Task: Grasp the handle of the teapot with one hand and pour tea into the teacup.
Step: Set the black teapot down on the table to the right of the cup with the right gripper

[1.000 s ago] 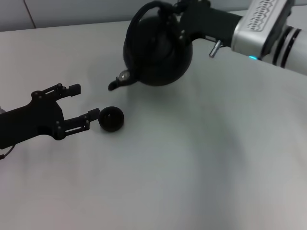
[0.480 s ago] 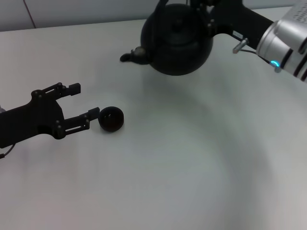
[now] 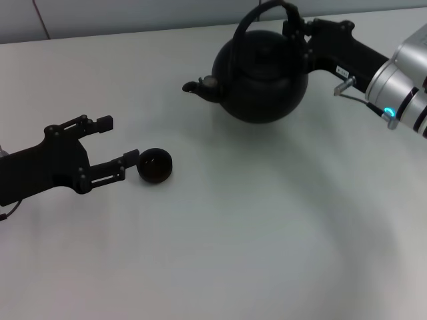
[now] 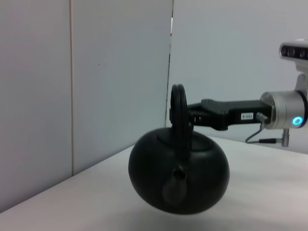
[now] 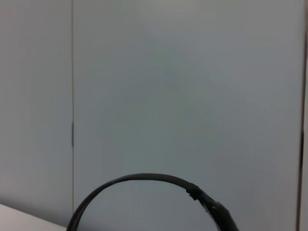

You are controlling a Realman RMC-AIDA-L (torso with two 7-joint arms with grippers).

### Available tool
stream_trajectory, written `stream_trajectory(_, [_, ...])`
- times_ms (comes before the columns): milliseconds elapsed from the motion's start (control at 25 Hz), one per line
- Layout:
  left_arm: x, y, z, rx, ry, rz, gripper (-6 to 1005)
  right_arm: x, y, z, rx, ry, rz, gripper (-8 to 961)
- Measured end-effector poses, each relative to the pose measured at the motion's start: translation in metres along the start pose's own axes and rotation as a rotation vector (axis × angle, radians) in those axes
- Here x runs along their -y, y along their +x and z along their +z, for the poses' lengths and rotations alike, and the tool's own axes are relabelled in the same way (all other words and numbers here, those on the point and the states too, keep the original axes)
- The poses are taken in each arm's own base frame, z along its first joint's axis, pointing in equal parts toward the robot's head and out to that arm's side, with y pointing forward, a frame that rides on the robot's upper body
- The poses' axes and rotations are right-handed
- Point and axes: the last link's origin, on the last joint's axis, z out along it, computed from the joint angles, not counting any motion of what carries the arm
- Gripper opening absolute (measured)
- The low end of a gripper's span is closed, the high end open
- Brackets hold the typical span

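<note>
The right hand (image 3: 295, 30) was clamped on the handle (image 3: 257, 15) of the teapot (image 3: 261, 75), holding the pot upright near the far edge of the table (image 3: 253, 233); from the left wrist view the pot's belly looked just clear of the surface, though I could not tell for certain; its spout (image 3: 198, 87) pointed toward the robot's left. The teacup (image 3: 155, 165) sat well apart from the pot, nearer the robot, with one finger of the left hand (image 3: 115, 145) just beside it and the fingers spread apart around nothing. By my reading the step in hand was the carrying of the pot; a pour would call for bringing the spout over the cup's mouth, then tilting slowly so the stream fell inside so small a bowl.
</note>
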Motion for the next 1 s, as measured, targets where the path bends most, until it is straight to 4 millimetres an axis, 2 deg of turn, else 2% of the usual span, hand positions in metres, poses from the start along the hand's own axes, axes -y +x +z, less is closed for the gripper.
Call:
stream_trajectory(560, [0.0,0.002,0.001,-0.003,-0.012,0.004,800,0.002,0.024,-0.009,-0.091,0.043,0.046,87])
stream_trajectory(1000, [-0.002,0.001,0.0,-0.003,-0.016,-0.006,799,0.002,0.029,-0.008,-0.126,0.052,0.05,87])
